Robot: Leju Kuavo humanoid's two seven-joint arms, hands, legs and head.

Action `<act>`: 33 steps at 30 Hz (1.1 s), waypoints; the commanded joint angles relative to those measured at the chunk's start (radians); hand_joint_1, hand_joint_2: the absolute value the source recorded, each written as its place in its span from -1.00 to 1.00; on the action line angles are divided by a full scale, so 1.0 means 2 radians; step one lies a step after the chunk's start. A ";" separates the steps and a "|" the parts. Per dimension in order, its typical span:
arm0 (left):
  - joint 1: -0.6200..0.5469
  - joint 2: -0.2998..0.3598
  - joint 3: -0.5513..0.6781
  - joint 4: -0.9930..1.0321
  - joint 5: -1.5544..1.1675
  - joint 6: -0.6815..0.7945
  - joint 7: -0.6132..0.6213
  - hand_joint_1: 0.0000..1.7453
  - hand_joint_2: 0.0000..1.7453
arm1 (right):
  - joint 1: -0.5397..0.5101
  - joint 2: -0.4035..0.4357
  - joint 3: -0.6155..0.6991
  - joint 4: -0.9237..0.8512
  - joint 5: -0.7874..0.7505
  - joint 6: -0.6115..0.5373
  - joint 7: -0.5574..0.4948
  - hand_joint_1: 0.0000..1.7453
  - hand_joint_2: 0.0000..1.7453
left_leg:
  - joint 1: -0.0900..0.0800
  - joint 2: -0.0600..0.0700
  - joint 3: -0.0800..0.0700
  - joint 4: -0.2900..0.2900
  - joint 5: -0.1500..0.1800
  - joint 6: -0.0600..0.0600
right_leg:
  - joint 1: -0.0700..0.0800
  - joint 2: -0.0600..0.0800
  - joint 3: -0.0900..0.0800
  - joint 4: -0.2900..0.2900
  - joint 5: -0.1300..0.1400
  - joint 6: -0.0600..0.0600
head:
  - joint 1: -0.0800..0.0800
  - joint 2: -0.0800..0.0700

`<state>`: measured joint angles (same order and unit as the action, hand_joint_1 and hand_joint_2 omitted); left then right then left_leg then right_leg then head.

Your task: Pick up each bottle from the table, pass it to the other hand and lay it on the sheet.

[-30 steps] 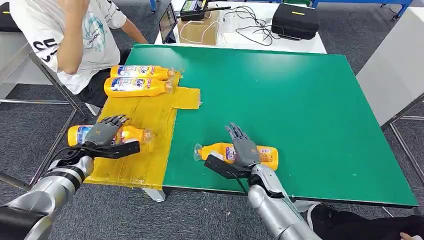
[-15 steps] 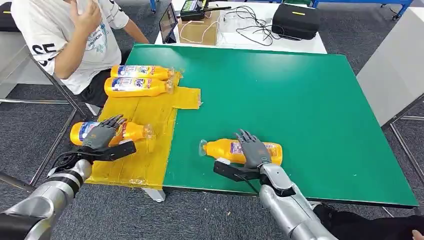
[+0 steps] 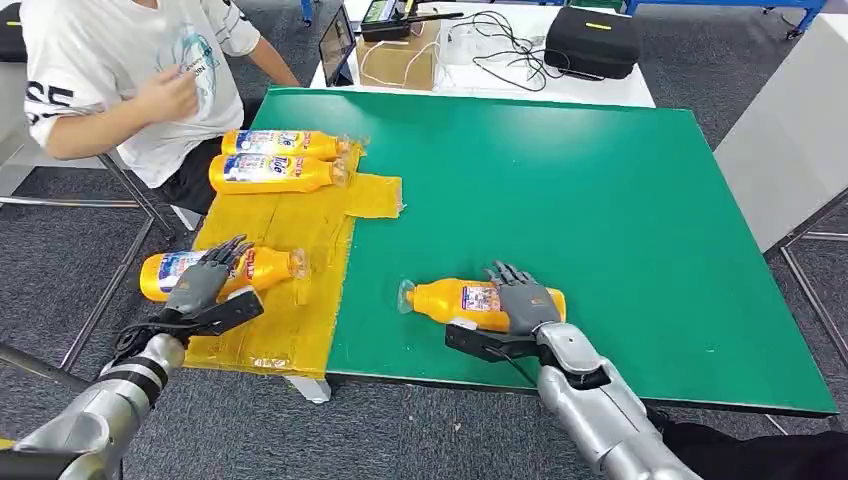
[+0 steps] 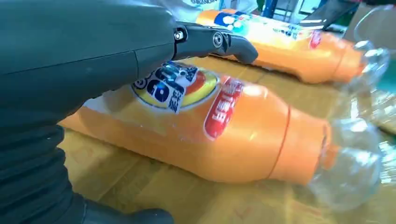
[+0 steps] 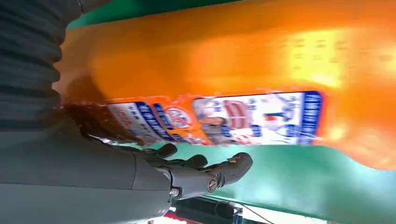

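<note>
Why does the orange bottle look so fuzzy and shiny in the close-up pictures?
In the right wrist view the camera sits so near the bottle that it blurs, with a bright glare patch on its side. In the left wrist view the label is sharp, but the clear cap is soft. In the head view everything looks crisp.

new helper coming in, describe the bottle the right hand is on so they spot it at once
On the green table, look near the front edge. An orange bottle lies on its side under the right hand; unlike the other bottles, it rests on bare green, not the yellow sheet.
</note>
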<state>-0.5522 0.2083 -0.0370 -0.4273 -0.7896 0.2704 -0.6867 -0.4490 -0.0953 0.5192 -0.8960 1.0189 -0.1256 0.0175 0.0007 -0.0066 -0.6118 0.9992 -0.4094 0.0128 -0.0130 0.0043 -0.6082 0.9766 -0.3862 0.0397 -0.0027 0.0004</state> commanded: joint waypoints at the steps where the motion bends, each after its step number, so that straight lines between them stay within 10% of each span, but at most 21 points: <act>1: 0.067 -0.013 0.021 -0.118 0.076 -0.042 -0.006 -1.00 1.00 | 0.011 -0.048 0.008 -0.042 0.004 0.019 0.011 -1.00 1.00 | 0.000 -0.001 0.001 0.000 -0.001 0.000 | 0.000 -0.001 0.001 0.000 -0.001 0.000 | 0.000 0.000; 7: 0.115 -0.010 -0.006 -0.224 0.189 -0.092 -0.006 -1.00 1.00 | 0.032 -0.071 0.002 -0.072 0.012 0.042 0.022 -1.00 1.00 | 0.000 0.000 0.000 0.000 -0.001 0.000 | 0.001 -0.001 0.000 0.000 -0.001 -0.001 | 0.000 0.000; 8: 0.122 -0.014 -0.008 -0.242 0.208 -0.110 -0.006 -1.00 1.00 | 0.035 -0.075 -0.001 -0.075 0.006 0.051 0.017 0.42 1.00 | 0.000 0.000 0.000 0.000 -0.001 0.000 | 0.000 -0.001 0.000 0.000 -0.001 0.000 | 0.000 0.000; 9: 0.125 -0.017 -0.007 -0.250 0.219 -0.121 -0.006 -1.00 1.00 | 0.036 -0.076 -0.001 -0.075 0.004 0.055 0.014 1.00 1.00 | 0.000 0.000 0.000 0.000 -0.001 0.000 | 0.000 -0.001 0.000 0.000 -0.001 -0.001 | 0.000 0.000; 18: 0.079 -0.085 0.015 -0.208 0.251 -0.234 -0.005 -1.00 1.00 | 0.020 -0.047 -0.008 -0.028 -0.091 0.086 -0.054 1.00 1.00 | 0.000 -0.002 -0.002 0.000 0.000 0.000 | 0.000 -0.002 -0.001 -0.001 -0.001 0.000 | 0.000 0.000; 33: 0.067 -0.097 0.023 -0.192 0.256 -0.255 -0.004 -1.00 1.00 | 0.020 -0.032 -0.021 -0.011 -0.139 0.091 -0.080 1.00 1.00 | 0.001 0.000 -0.001 0.000 -0.001 0.000 | 0.001 -0.001 -0.001 -0.001 0.000 0.000 | 0.000 0.000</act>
<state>-0.3551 0.0664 -0.0202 -0.8892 -0.2846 -0.1980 -0.7012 -0.3993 -0.2064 0.4974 -1.0220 0.8358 0.0340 -0.0881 0.0016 -0.0046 -0.6168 0.9995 -0.4099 0.0125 -0.0114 0.0046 -0.6138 0.9759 -0.3856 0.0400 -0.0027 0.0000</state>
